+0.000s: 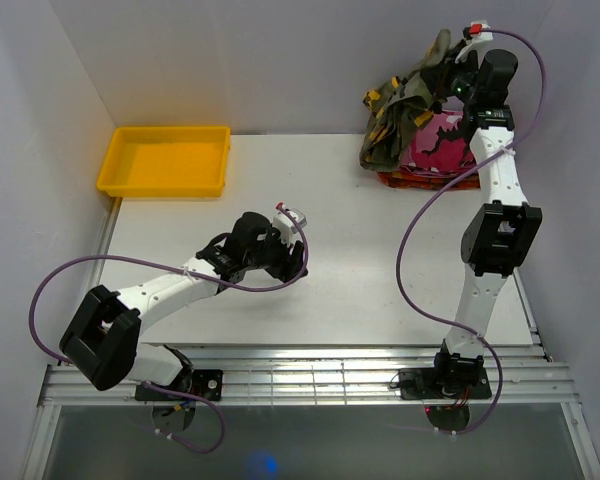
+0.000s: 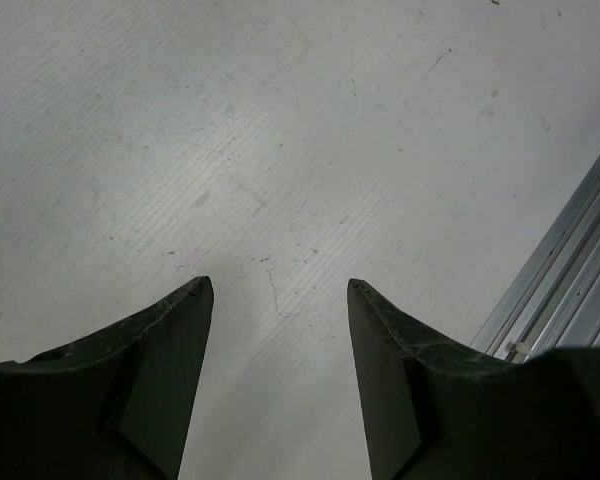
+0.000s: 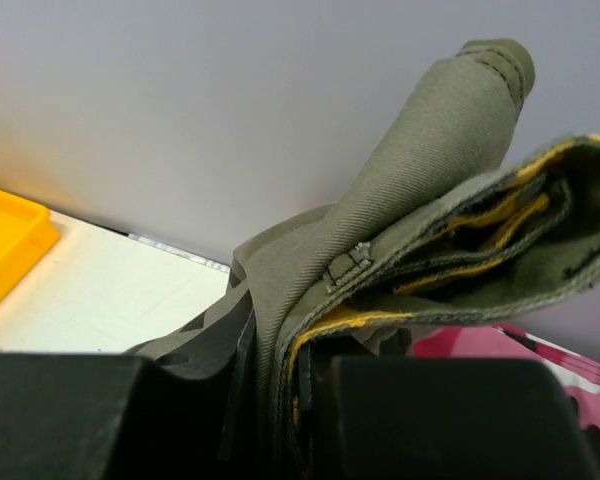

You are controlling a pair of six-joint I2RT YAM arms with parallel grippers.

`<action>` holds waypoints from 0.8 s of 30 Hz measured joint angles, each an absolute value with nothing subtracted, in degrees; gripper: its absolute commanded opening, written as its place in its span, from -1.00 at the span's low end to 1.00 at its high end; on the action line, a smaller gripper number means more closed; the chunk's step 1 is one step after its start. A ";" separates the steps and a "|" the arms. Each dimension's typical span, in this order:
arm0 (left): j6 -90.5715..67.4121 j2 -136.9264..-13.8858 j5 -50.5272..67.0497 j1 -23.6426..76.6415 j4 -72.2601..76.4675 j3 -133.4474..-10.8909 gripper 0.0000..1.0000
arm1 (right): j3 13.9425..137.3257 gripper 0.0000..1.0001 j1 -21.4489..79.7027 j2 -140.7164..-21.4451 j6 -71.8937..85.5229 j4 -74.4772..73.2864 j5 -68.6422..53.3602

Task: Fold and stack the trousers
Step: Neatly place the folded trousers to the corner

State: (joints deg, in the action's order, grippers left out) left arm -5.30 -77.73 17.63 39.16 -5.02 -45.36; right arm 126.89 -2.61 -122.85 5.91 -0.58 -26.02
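From above, the left arm's dark elbow sits closest, its claw (image 1: 288, 260) hanging over the bare middle of the white surface (image 1: 370, 280), well apart from the trousers (image 1: 400, 120). The right claw (image 1: 448, 72) is at the far right corner, pinching an upper fold of the trousers; the rest droops below and left of it onto a pink camouflage garment (image 1: 438, 142) and an orange-red garment (image 1: 430, 183). A yellow tray (image 1: 115, 170) lies far left of that claw.

In the left wrist view, the claw (image 2: 280, 290) stands wide with nothing between its fingers (image 2: 170, 340), above the surface (image 2: 280, 120).

In the right wrist view, the claw (image 3: 280, 400) is clamped on the trousers (image 3: 410, 200), whose olive cloth and yellow-stitched edge rise up out of it.
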 measured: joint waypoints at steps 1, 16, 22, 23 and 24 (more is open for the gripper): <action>-5.37 -77.73 17.65 39.16 -5.02 -45.36 0.33 | 126.89 -0.85 -3.49 -123.02 6.02 -0.60 -26.50; -6.81 -77.82 18.76 39.16 -6.11 -45.36 0.33 | 129.95 -0.85 4.34 -123.33 13.78 3.11 -29.08; -6.92 -77.78 18.74 39.16 -6.22 -45.34 0.33 | 130.93 -0.85 5.41 -123.33 14.20 5.43 -29.32; -6.92 -77.78 18.74 39.16 -6.31 -45.34 0.33 | 130.85 -0.85 5.19 -123.33 13.91 5.41 -29.30; -6.92 -77.78 18.76 39.16 -6.44 -45.34 0.33 | 130.65 -0.85 4.93 -123.33 13.39 5.41 -29.26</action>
State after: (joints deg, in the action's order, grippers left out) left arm -6.92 -77.78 18.76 39.16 -6.44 -45.34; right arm 130.65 4.93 -123.33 13.39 5.41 -29.26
